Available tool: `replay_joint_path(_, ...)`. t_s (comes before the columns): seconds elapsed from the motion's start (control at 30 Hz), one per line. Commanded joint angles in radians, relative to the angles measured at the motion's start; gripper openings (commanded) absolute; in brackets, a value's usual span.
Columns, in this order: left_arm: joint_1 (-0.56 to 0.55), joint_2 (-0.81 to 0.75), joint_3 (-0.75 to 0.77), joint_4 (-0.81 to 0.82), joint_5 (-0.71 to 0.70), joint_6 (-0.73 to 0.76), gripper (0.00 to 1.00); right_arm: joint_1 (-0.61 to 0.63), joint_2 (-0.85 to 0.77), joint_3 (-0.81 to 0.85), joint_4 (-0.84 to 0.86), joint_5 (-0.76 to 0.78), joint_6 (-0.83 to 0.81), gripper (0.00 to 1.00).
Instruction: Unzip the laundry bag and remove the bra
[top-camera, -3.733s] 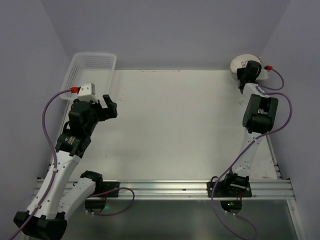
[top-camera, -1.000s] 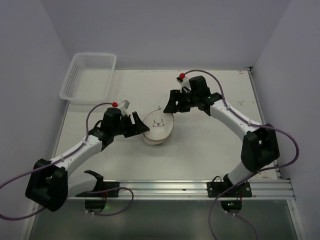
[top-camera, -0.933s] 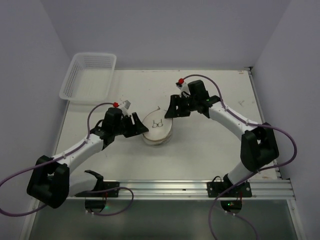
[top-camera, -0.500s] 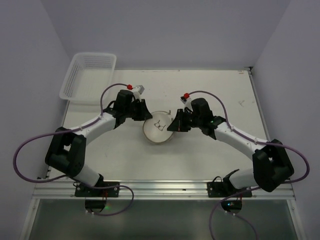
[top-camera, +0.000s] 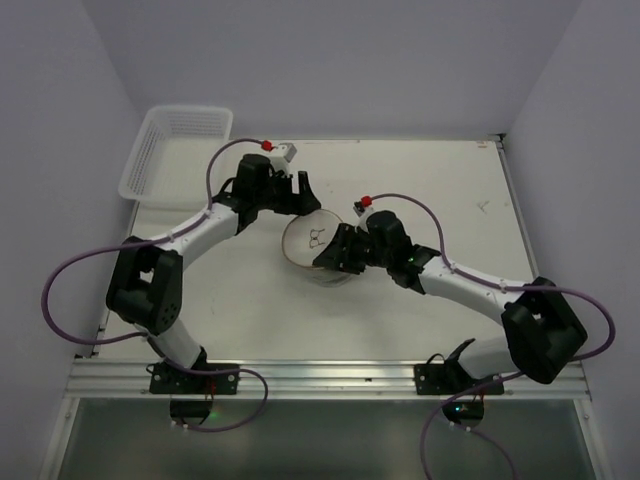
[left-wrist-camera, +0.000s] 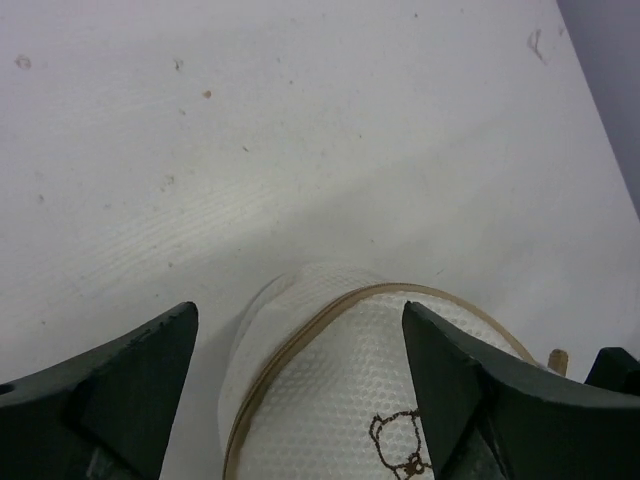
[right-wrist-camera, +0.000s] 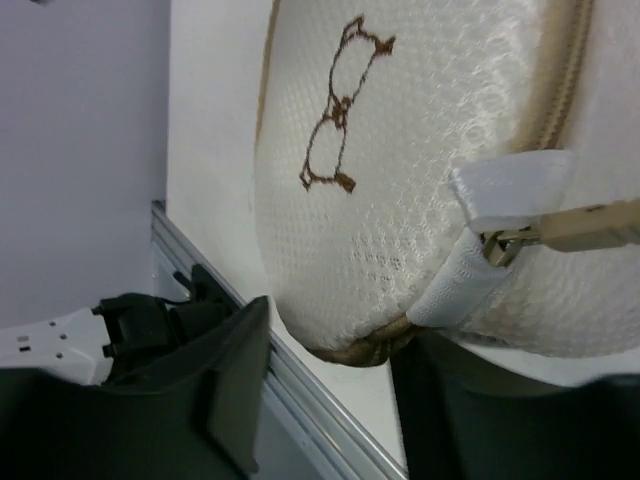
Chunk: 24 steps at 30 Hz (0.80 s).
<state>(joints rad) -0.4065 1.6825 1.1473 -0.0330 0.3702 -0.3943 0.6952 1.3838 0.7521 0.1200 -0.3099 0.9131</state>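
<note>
We only see part of the laundry bag (left-wrist-camera: 330, 390) from the left wrist, its icon (left-wrist-camera: 398, 448) chopped by the bottom edge; the zipper pull (right-wrist-camera: 590, 228) runs off the right wrist's frame.

Plain lavender walls (top-camera: 330, 60) are enclosing a scuffed white tabletop (top-camera: 430, 170); a silver metal rail (top-camera: 330, 378) is running along the frame's bottom.

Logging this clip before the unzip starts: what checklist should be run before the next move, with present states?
1. Laundry bag sits between both claws: ok.
2. Left claw open, straddling the bag's rim: ok.
3. Right claw open at the bag's edge: ok.
4. Zipper pull in view, unobstructed: ok.
5. Zipper pull gripped: not ok.
6. Bra inside: cannot tell.
</note>
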Motion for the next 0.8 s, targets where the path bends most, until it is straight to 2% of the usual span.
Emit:
replay_joint_path(0.0,0.021,-0.131,0.04,-0.008,-0.08,-0.018,0.89,0.004,-0.041,0.119,-0.162,-0.006,-0.077,0.57)
replay_joint_path(0.1,0.021,-0.238,-0.003,-0.128,-0.16,-0.098,0.99,-0.006,-0.106,0.21,-0.351,0.069,-0.201,0.73)
replay_joint_path(0.23,0.02,-0.378,-0.135,-0.234,-0.203,-0.272,1.0,-0.043,-0.182,0.271,-0.493,0.135,-0.325,0.86)
replay_joint_path(0.3,0.015,-0.461,-0.23,-0.234,-0.195,-0.328,1.0,-0.083,-0.209,0.282,-0.517,0.138,-0.388,0.92)
replay_joint_path(0.33,0.012,-0.489,-0.26,-0.225,-0.186,-0.384,1.0,-0.098,-0.23,0.282,-0.522,0.132,-0.41,0.98)
replay_joint_path(0.4,0.0,-0.544,-0.342,-0.197,-0.137,-0.429,1.0,-0.161,-0.249,0.286,-0.531,0.105,-0.453,0.99)
replay_joint_path(0.53,-0.034,-0.595,-0.448,-0.133,-0.128,-0.53,0.97,-0.227,-0.29,0.289,-0.52,0.069,-0.598,0.99)
replay_joint_path(0.67,-0.066,-0.569,-0.518,-0.003,-0.1,-0.612,0.92,-0.263,-0.278,0.319,-0.53,0.013,-0.658,0.93)
replay_joint_path(0.77,-0.089,-0.512,-0.503,0.057,-0.122,-0.63,0.88,-0.266,-0.25,0.326,-0.517,-0.021,-0.688,0.89)
